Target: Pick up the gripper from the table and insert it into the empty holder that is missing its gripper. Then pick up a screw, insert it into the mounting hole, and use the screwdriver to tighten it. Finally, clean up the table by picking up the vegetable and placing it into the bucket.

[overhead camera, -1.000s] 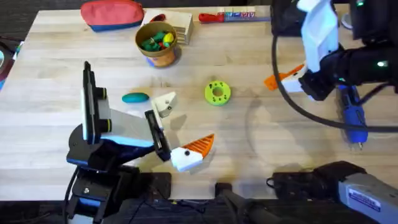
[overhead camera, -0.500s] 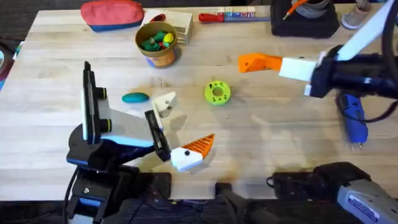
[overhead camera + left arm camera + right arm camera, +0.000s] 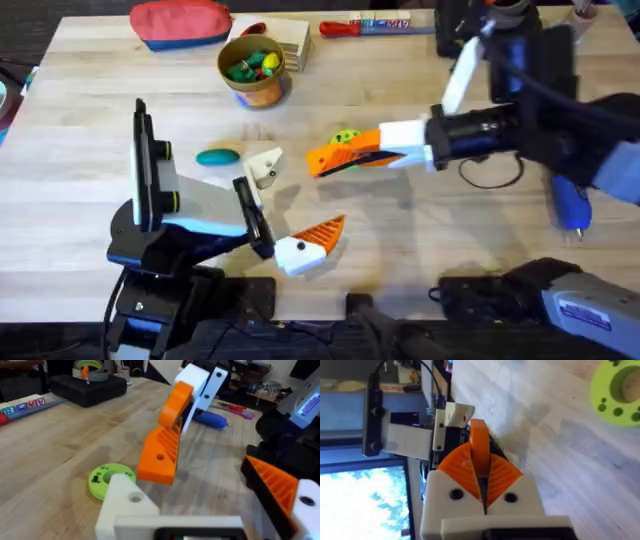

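Observation:
My right gripper (image 3: 360, 151) is shut on the orange ribbed gripper (image 3: 325, 160), holding it just above the table's middle. In the right wrist view its two orange pads (image 3: 462, 470) clamp the gripper (image 3: 479, 442). My left gripper (image 3: 297, 200) stands open, with its bare white holder (image 3: 266, 166) a short way left of the carried piece and an orange finger on the other side. The left wrist view shows the holder (image 3: 128, 502) with its mounting hole, and the gripper (image 3: 159, 455) hanging beyond it. A teal vegetable (image 3: 217, 156) lies left of the holder. The bucket (image 3: 252, 70) is behind, the blue screwdriver (image 3: 571, 205) far right. The screw is in the lime-green disc.
A lime-green disc (image 3: 347, 136) with holes sits partly hidden behind the carried piece. At the back edge lie a red pouch (image 3: 180, 22), a wooden box (image 3: 288, 40) and a red-handled tool (image 3: 370, 26). A black case (image 3: 490, 35) stands at the back right.
My right arm has swung from the right side to the table's middle and lowered, bringing the orange gripper close to the left gripper's white holder. The left arm has stayed still.

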You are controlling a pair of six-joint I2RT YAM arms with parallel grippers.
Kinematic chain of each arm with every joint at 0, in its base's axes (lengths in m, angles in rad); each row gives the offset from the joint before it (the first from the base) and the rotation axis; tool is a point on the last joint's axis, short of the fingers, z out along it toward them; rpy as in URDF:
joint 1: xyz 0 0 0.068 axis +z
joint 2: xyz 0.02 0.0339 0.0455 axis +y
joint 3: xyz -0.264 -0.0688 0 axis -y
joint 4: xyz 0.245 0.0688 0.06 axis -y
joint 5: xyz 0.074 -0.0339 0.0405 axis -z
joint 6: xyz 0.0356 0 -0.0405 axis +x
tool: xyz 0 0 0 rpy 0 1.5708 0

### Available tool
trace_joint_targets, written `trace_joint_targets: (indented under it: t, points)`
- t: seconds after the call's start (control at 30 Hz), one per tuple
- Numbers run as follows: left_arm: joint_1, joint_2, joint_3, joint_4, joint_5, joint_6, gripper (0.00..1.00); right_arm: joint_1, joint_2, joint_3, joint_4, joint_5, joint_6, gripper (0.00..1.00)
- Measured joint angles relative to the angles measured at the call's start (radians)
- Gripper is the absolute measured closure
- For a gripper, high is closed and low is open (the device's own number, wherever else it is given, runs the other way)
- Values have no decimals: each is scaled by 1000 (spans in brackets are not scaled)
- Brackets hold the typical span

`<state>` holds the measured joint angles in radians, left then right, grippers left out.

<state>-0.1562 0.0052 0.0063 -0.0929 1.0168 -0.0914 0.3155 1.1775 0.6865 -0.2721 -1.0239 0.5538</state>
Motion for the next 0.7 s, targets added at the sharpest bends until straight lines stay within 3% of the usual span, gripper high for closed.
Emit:
trace_joint_targets:
  t: [0.2, 0.7]
  points:
    - [0, 0, 0, 0, 0, 0, 12, 82, 197, -1, 264, -142, 182, 999]
    - [0, 0, 0, 0, -2, 0, 12, 98, 216, -2, 323, -152, 304, 999]
